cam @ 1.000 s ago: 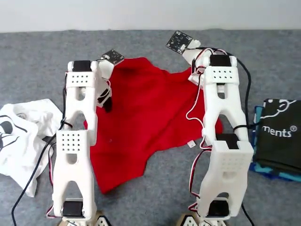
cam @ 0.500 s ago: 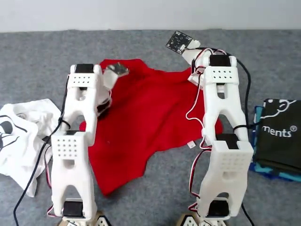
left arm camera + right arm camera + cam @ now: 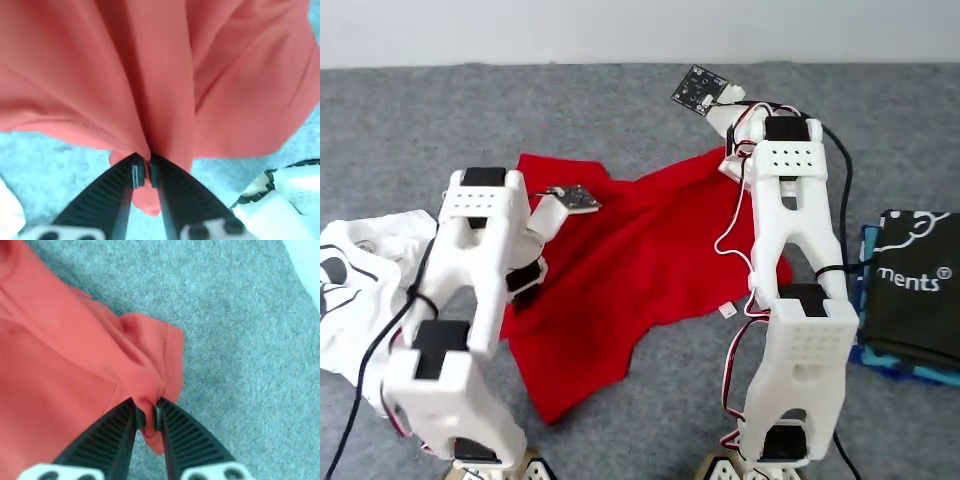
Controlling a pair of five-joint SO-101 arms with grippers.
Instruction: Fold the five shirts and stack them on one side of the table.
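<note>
Nearest to my two arm bases, the one red shirt (image 3: 640,260) runs a pointed tip out toward 6 o'clock and spreads, rumpled, over the middle of the grey bench (image 3: 620,100). A little farther out, my left pincer (image 3: 144,172) is pressed together on the shirt's 9 o'clock edge. A bunched fold is nipped between its two black fingers, and the cloth fans away from them in creases. At about the same depth, one white shirt (image 3: 360,270) with dark print lies crumpled at 9 o'clock, just beside the red one. Well apart at 3 o'clock, one dark folded shirt (image 3: 915,290) sits on a blue layer (image 3: 920,370); I cannot tell how many pieces that layer holds. Farthest away, toward 1 o'clock, my right pincer (image 3: 147,415) pinches the far corner of the same red shirt. A small flap of hem is caught between its fingers, with bare bench beyond.
</note>
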